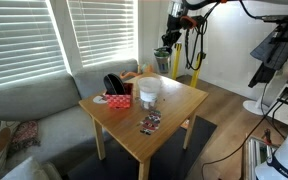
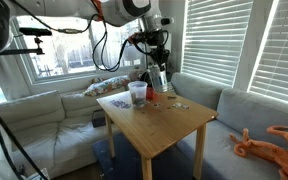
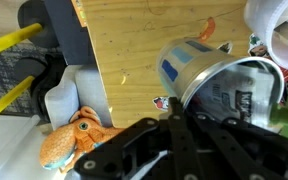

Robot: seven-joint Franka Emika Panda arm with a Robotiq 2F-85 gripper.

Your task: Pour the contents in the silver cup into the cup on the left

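Gripper (image 3: 179, 125): jaws fully closed on the rim of the silver cup (image 3: 212, 75). The cup is held tilted over the table (image 3: 134, 50), near the white cup (image 3: 274, 22).
Hazard: if the mouth stops short of the white cup, contents spill on the wood; the thin rim hold may slip.

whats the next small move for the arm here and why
Probably shift the pincer, shut on the silver cup, sideways until the cup's mouth hangs over the pale cup. In the wrist view the pale cup's rim shows only at the frame's edge, so tipping now would likely spill onto the table.
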